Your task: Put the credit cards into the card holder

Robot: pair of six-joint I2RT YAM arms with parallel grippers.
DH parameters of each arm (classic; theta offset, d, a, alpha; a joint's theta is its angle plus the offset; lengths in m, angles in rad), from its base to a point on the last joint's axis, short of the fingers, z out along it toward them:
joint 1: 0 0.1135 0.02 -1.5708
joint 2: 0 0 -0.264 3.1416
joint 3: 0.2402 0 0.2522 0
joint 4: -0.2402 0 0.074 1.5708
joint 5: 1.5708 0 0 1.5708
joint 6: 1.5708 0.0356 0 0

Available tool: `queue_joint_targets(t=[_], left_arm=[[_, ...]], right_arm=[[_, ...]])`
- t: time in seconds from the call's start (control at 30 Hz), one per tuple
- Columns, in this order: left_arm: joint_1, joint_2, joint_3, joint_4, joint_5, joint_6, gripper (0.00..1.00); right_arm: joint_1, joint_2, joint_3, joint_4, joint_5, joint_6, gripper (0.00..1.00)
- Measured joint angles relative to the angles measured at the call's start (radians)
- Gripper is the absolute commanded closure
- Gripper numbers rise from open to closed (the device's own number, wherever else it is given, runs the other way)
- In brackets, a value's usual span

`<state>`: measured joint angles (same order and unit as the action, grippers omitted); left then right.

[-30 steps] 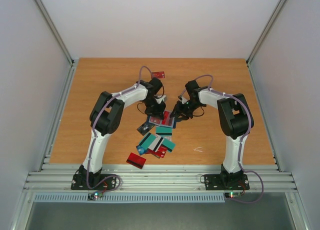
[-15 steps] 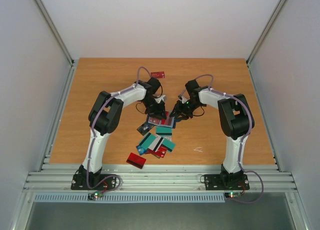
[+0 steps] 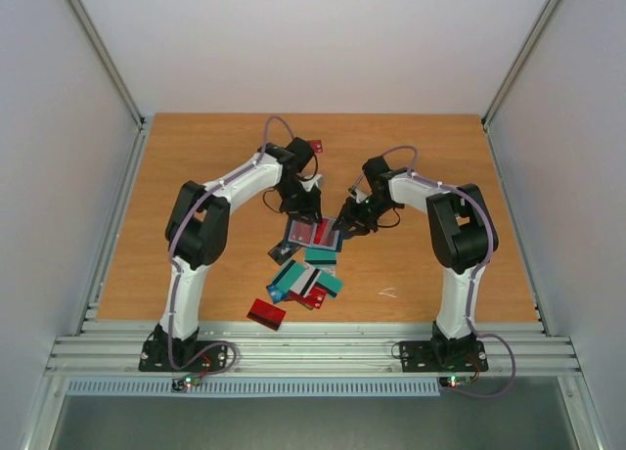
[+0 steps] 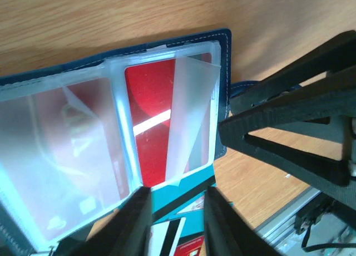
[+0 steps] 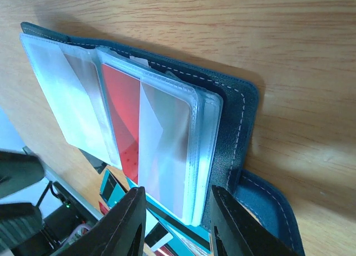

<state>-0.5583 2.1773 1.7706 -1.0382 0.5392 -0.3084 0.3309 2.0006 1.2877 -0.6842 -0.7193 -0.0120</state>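
On the worktop (image 3: 196, 176), a single red card (image 3: 266, 313) is seen lying by itself near the front edge, left of everything else. Further in, the loose credit cards (image 3: 305, 279) are heaped in an overlapping pile of teal, white, red and dark pieces, with another red card (image 3: 315, 146) lying apart near the far side.

The left fingers (image 4: 130, 228) are held partly open above the far edge of the card holder (image 3: 313, 233). Nothing is gripped between them. Through the gap, teal, white and red cards are seen below. No contact with the holder can be made out.

The card holder is spread open and flat between the two arms, just beyond the pile. Its clear plastic sleeves are fanned upward, and a red card (image 4: 150, 128) is lodged inside one sleeve.

The right fingers (image 5: 125, 228) are set at a moderate opening at the holder's right-hand edge, beside its tab. One finger is placed over the sleeve stack and the other over the navy cover (image 5: 239, 117), so that the corner of the holder lies between them. Whether that corner is actually pinched or only straddled cannot be told.
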Motion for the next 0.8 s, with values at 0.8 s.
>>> queue_joint_targets(t=[0.8], left_arm=[[-0.014,0.089,0.052,-0.054,-0.099,0.04,1.0]], right_arm=[[0.0,-0.029,0.003,-0.02,0.0,-0.008,0.67]])
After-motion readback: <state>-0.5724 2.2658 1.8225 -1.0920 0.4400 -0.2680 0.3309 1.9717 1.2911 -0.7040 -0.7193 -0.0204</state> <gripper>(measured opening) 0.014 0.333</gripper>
